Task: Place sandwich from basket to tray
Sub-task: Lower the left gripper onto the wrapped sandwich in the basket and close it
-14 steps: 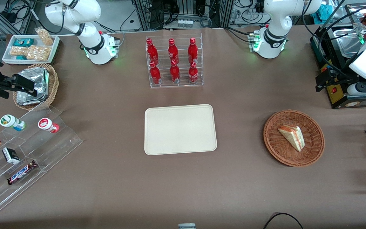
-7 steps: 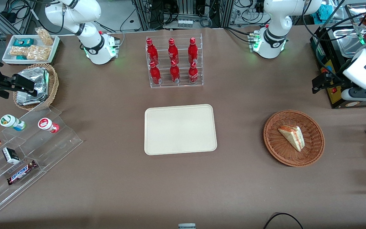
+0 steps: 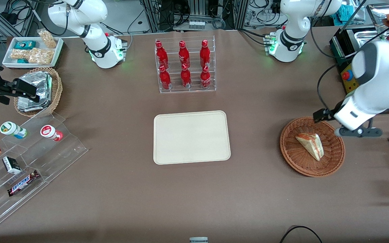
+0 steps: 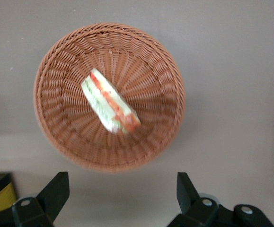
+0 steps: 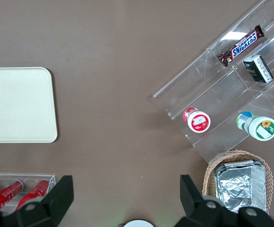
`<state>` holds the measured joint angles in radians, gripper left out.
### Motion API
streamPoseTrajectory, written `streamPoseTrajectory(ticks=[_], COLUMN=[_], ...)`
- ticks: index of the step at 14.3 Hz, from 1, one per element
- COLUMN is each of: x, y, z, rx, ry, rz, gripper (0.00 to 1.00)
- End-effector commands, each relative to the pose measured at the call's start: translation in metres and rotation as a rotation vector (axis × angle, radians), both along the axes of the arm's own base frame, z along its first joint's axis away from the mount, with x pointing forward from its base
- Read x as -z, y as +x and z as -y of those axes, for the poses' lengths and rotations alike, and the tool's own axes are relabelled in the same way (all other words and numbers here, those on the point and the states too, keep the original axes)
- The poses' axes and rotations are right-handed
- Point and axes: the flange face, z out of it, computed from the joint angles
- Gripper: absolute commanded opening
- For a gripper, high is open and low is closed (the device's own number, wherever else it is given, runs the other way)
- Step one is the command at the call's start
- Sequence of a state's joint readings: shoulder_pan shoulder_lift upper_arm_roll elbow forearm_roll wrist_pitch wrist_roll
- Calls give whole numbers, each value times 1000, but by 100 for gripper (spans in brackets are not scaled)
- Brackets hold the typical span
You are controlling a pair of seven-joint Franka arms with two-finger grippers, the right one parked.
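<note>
Toward the middle of the worktop (image 3: 248,111), lies the tray (image 3: 191,137), bare and well apart from everything the arm must fetch. Toward the working arm's end sits the basket (image 3: 312,146), and in it the sandwich (image 3: 310,145), resting on its side near the basket's middle with its red and green filling edge showing in the wrist view (image 4: 110,101). Above the basket's farther rim hangs the jaws (image 4: 122,191), spread wide and holding nothing, with the sandwich apart from both fingers.

By the look of it the sandwich is light and soft: bread that will dent or shed filling if squeezed hard, and not slippery. A fair hold would be across the two flat bread faces at the thicker part of the wedge, with a gentle close, rather than on the thin point or the filling edge. The woven basket floor gives little room to slip a finger beneath.
</note>
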<state>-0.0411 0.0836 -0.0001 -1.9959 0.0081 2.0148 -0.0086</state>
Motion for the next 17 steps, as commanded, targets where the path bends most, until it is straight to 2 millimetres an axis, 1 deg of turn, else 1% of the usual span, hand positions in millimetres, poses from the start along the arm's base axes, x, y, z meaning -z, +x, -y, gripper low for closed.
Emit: streamPoseTrajectory(ticks=[1, 2, 4, 5, 7, 8, 10, 12, 14, 15, 16, 17], x=[45, 59, 76, 84, 100, 105, 116, 133, 146, 151, 156, 157], y=[-15, -15, -13, -10, -3, 0, 5, 7, 6, 4, 2, 0], z=[-13, -17, -18, -17, -17, -16, -16, -16, -16, -16, -16, -16], rx=[-35, -67, -182, -265, -488, -609, -776, -888, -921, -921, -915, -901], ry=[-1, -3, 1, 4, 4, 3, -3, -3, 11, 17, 23, 30], rz=[54, 66, 60, 68, 100, 111, 129, 133, 108, 97, 86, 74], gripper=[100, 100, 100, 100, 100, 100, 100, 100, 100, 89, 55, 19])
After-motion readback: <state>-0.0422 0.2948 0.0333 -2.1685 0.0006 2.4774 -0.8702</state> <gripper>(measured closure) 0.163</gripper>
